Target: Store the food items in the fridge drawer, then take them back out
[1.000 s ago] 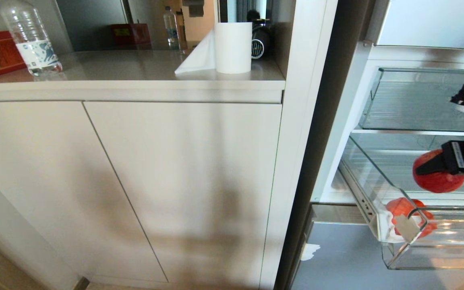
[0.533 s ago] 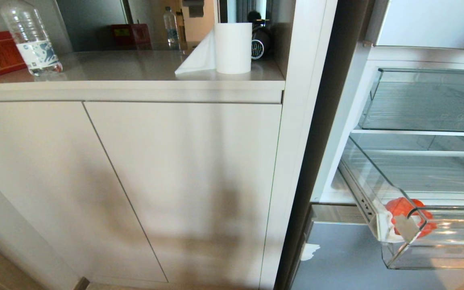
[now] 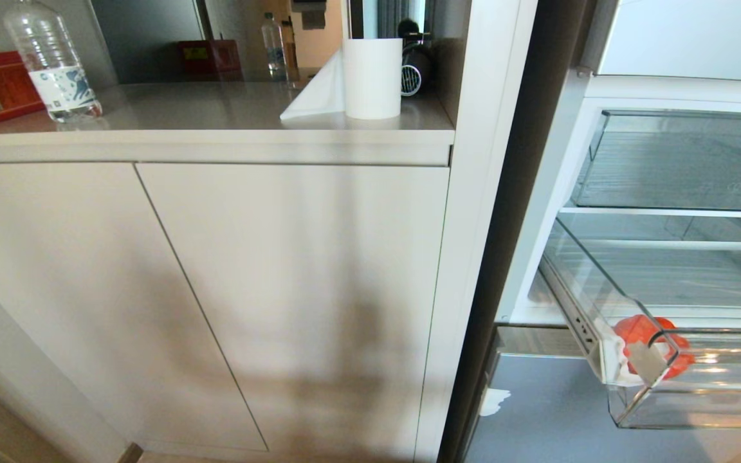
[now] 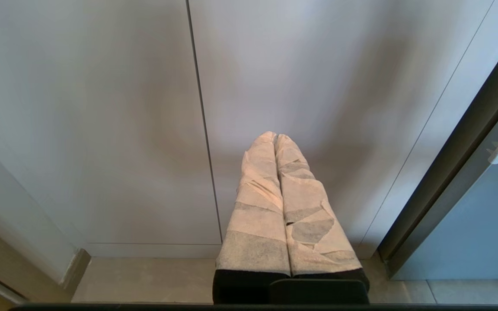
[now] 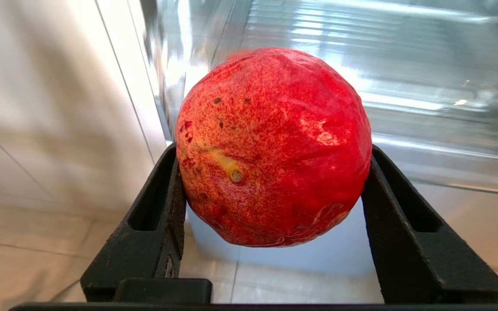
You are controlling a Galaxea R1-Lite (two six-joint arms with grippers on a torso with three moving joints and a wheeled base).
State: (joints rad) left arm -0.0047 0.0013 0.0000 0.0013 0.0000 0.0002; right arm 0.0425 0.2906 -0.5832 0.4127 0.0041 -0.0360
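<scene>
Right gripper seen only in its own wrist view: black fingers spread wide, clamped on either side of a round mottled red fruit with a yellowish stem scar, held clear of the floor, fridge shelving blurred behind. Head view shows neither arm; it has the fridge drawer pulled out, taped front corner, and a second red-orange food item inside against that corner. Left gripper, left wrist view only: tape-wrapped fingers pressed together, holding nothing, pointed at the pale cabinet doors beside the fridge
</scene>
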